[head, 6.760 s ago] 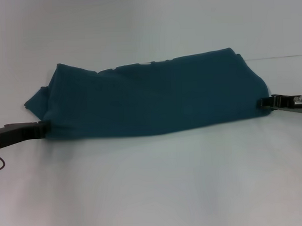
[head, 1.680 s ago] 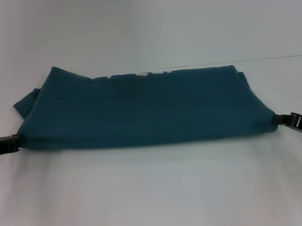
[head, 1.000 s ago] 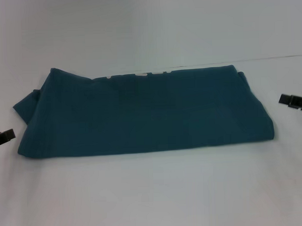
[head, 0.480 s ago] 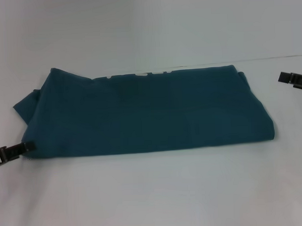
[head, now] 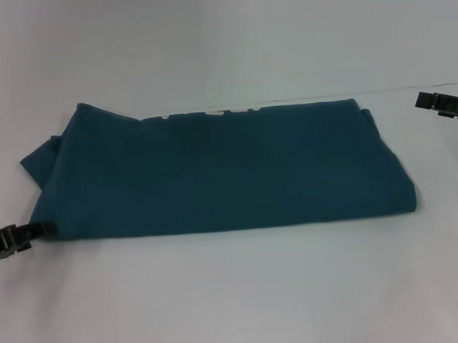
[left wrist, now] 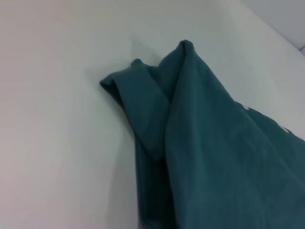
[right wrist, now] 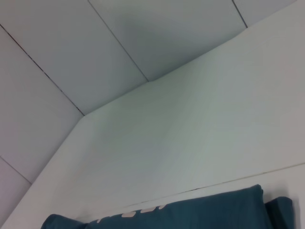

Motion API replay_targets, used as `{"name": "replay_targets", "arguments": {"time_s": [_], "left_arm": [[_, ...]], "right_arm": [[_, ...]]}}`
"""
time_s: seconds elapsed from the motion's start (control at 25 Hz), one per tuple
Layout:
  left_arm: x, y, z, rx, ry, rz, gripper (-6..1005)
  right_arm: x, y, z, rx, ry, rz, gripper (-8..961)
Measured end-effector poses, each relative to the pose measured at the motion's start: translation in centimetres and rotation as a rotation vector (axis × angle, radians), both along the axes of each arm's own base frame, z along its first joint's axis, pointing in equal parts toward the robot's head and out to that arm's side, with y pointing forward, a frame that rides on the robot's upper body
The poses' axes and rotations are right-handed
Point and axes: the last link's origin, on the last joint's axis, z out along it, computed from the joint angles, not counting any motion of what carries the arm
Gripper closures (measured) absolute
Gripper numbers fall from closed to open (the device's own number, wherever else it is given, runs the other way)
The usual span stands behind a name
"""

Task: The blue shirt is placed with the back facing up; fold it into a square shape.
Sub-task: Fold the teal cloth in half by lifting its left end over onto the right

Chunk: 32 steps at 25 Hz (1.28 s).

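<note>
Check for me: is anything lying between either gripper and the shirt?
Nothing visible. The left gripper is already at the shirt's near-left corner. The right gripper sits off the far-right corner, with only bare table between them.

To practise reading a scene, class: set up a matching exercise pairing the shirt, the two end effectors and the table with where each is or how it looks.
Things:
1. shirt
2. left end effector
3. right end effector
4. table

Descriptions:
A. white and bare in front
B. at the shirt's near left corner
C. folded into a long band
D. apart from the shirt, far right

Pairs: 1-C, 2-B, 3-D, 4-A
</note>
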Motion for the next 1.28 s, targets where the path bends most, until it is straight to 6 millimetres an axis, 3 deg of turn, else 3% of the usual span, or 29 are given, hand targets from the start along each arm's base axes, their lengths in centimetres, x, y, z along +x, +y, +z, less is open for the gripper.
{"name": "replay_targets", "arguments": {"time_s": [1.28], "left_arm": [[0.8,2.9,-1.6,-0.001,0.085,0.005,285]], "right_arm": [[-0.4,0.5,0.6,0.005,0.005,-0.001,154]]}}
